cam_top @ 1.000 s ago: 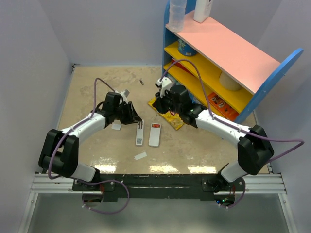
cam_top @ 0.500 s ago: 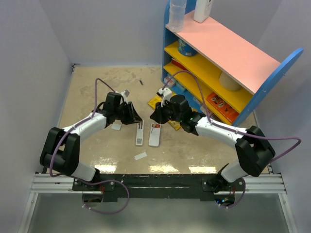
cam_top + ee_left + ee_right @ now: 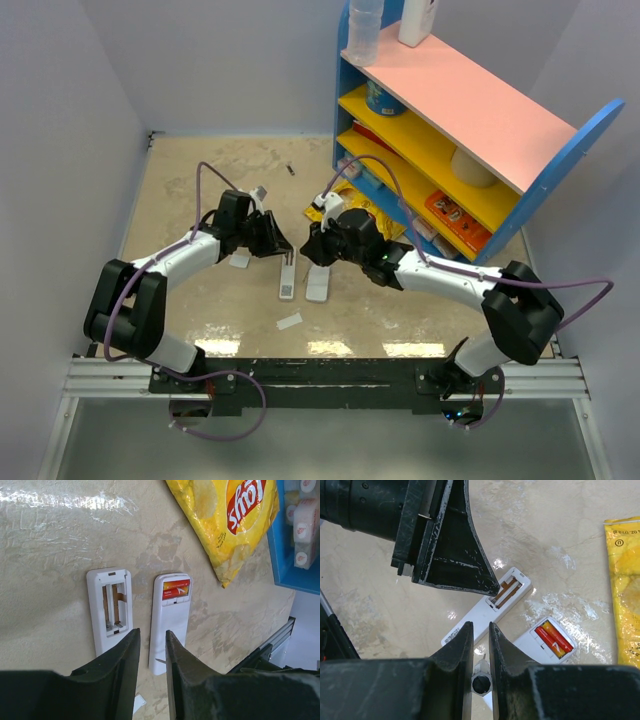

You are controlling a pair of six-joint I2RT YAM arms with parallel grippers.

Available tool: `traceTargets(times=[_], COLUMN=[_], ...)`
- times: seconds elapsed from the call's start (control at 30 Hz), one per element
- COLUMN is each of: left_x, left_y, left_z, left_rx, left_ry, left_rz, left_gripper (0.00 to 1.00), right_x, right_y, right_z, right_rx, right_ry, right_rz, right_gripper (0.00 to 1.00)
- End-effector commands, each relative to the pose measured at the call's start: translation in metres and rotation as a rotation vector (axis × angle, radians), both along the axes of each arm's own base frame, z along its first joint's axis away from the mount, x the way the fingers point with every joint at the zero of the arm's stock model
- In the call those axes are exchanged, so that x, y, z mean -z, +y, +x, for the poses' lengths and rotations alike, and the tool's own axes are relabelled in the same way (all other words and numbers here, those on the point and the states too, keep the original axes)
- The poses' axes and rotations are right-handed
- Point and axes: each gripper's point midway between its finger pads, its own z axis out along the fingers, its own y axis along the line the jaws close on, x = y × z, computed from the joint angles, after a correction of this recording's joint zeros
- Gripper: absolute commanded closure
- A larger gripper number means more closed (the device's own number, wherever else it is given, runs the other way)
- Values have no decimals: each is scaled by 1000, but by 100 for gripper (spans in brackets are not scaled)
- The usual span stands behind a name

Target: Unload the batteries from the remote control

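Note:
The remote control lies back up on the table, its battery bay uncovered. Two red/orange batteries sit side by side in the bay; they also show in the left wrist view. My right gripper is shut on a thin grey pencil-like stick and hovers just above the remote's far end. My left gripper is slightly open and empty. It hangs over the far end of a narrower white bar, whose bay is empty.
A yellow chip bag lies just beyond the remote. A blue shelf unit with pink and yellow boards stands at the right. Small white scraps lie near the front. The two grippers are close together.
My right arm has swung left and toward me, from over the chip bag to above the remote's far end. My left arm has hardly moved.

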Motion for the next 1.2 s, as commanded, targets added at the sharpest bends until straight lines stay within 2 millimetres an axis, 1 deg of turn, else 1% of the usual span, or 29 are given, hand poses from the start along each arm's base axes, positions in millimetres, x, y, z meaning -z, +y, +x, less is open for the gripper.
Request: traceTargets(times=[0.0, 0.13, 0.27, 0.43, 0.47, 0.5, 0.57, 0.6, 0.67, 0.7, 0.77, 0.8, 0.87, 0.9, 0.97, 1.07, 1.1, 1.17], left_x=[-18, -18, -18, -17, -16, -17, -17, -18, -19, -20, -21, -22, -21, -22, -20, -16, -15, -12], left_y=[-4, -3, -1, -1, -1, -1, -2, -2, -3, -3, -4, -4, -6, -7, -8, -10, -11, -11], left_z=[13, 12, 12, 12, 12, 13, 14, 15, 17, 17, 18, 19, 18, 19, 19, 19, 19, 19], left_rx=[-16, -18, -26, -29, -30, -31, -31, -31, -29, -28, -24, -20, -10, -3, 7, 14, 18, 19], left_ry=[-44, -46, -46, -44, -42, -44, -44, -46, -50, -53, -58, -69, -73, -84, -80, -73, -70, -64], left_rz=[-17, -16, -6, -5, -5, -6, -9, -9, -11, -13, -18, -20, -24, -27, -27, -22, -19, -13], left_gripper=[69, 69, 69, 69, 69, 69, 69, 69, 69, 69, 69, 69, 69, 69, 69, 69, 69, 69], right_x=[3, 15, 21, 34, 32, 38, 37, 37, 36, 33, 31, 28, 27, 24, 25, 24, 21, 21], right_y=[1, 2, -5, -27, -33, -40, -49, -56, -64, -70, -76, -79, -81, -81, -81, -85, -87, -91], right_z=[0, -5, -5, -5, -4, -6, -3, -7, -6, -5, -4, -1, 0, 4, 7, 15, 22, 27], right_rx=[18, 10, 42, 96, 121, 131, 169, 177, 205, 223, 243, 260, 263, 273, 272, 284, 300, 307], right_ry=[-18, 3, 10, 26, 14, 25, 14, 18, 12, 4, -11, -25, -40, -49, -52, -56, -65, -69], right_rz=[6, -2, -48, -168, -183, -212, -232, -249, -267, -279, -297, -296, -295, -279, -269, -260, -241, -249], right_gripper=[100, 100, 100, 100, 100, 100, 100, 100, 100, 100, 100, 100, 100, 100, 100, 100, 100, 100])
